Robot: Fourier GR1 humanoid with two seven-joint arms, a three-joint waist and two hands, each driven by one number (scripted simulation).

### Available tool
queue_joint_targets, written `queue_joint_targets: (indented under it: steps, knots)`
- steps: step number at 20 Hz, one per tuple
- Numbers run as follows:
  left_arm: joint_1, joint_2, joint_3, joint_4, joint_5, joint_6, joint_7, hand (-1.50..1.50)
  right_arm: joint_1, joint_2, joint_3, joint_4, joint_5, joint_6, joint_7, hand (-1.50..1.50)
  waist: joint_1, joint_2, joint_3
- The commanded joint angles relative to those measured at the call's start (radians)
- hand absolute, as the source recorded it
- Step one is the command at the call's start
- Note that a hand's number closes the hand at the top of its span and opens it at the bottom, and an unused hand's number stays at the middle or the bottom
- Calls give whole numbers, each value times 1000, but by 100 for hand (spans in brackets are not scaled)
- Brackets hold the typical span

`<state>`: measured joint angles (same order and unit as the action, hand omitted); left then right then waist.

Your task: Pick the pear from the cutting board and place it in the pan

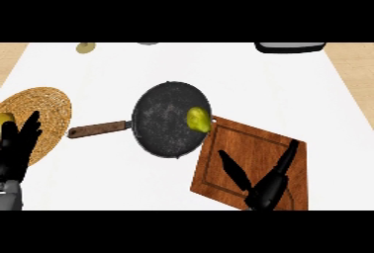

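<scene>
The yellow-green pear (196,119) lies inside the dark round pan (169,119), against its right rim. The pan's brown handle (98,129) points left. Right of the pan sits the brown wooden cutting board (252,143), its upper left corner tucked close to the pan's rim. My right hand (264,190) is over the board's lower part, open, with fingers spread wide and nothing in it. My left hand (16,148) stays open at the left edge, fingers up, over a woven mat.
A round woven mat (51,111) lies at the left, with a small yellow-green object (6,118) at its left edge. At the counter's far edge are a small olive object (85,47), a grey object (148,43) and a dark tray-like object (290,47).
</scene>
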<state>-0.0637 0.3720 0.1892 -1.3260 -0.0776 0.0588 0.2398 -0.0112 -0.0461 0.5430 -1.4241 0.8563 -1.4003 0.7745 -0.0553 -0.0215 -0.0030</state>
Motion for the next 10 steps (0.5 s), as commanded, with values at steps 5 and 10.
queue_joint_targets:
  steps: [5,10]
  knots:
    - [-28,-12,-5,3,-13,13,2,0,542,-163,191,-500,107,11,-57,-150,9,12,1]
    - [-1,-39,-35,-37,-32,16,12,0,795,-277,226,-730,166,24,-87,-150,35,16,2]
